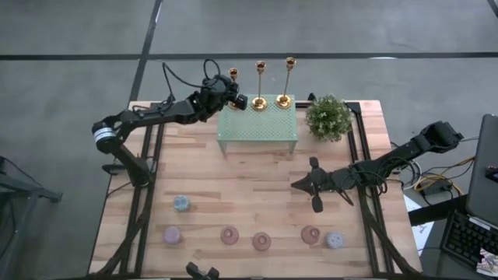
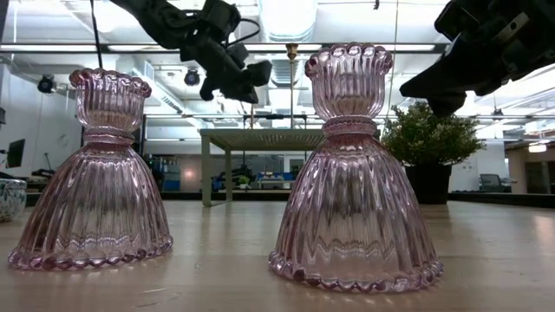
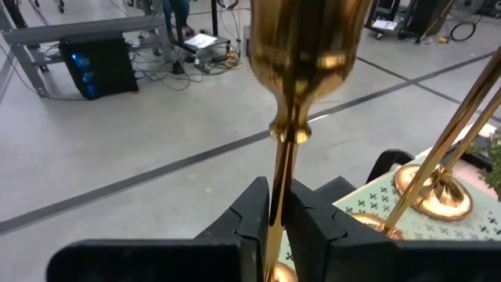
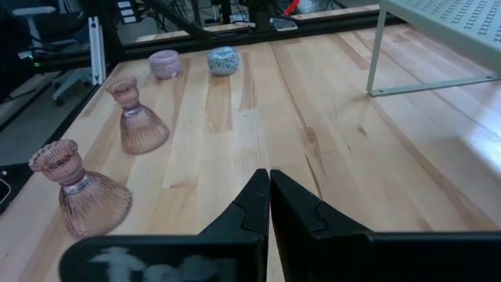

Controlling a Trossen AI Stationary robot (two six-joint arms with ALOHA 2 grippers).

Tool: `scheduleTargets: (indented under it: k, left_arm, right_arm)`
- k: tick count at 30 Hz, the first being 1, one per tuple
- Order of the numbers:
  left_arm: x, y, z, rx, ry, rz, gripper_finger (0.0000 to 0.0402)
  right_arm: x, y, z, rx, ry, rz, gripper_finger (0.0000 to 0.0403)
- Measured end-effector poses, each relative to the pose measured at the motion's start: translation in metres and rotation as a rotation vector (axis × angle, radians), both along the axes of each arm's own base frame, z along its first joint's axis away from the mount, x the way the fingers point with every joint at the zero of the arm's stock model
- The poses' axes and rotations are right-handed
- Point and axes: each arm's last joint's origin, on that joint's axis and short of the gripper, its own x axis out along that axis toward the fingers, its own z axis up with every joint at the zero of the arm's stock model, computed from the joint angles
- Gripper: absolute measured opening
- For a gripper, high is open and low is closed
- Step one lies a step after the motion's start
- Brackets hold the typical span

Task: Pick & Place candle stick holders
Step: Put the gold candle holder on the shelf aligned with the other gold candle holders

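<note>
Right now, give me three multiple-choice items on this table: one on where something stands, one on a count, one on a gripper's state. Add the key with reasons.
1. Where do the gold candle stick holders stand?
A. On the green stand
B. On the floor
C. In the plant pot

2. How many gold candle stick holders are there?
A. One
B. Three
C. Five

3. What is the left gripper doing?
A. Hanging open over the plant
B. Resting on the wood
C. Shut on a candle stick holder's stem

Key: 1 A, their bases sit along the far edge of the green stand in the high view. 2 B, three stems show there. 3 C, the left wrist view shows its fingers clamping the stem. The right gripper waits shut over the table.
</note>
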Motion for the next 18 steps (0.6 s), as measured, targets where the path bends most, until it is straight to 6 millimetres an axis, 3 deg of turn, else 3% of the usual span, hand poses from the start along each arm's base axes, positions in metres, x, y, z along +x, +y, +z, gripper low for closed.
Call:
scheduleTargets:
  k: [13, 18]
  left_arm:
    - [-0.012, -0.008, 0.004, -0.016, 0.138, -0.047, 0.0042]
    - [-0.015, -0.011, 0.009, -0.02, 0.123, -0.079, 0.0071]
  right_arm:
    - [0.0, 0.0, 0.0, 0.008, 0.0, -0.003, 0.0008]
    - [0.0, 0.0, 0.0, 0.011, 0.0, -0.004, 0.0008]
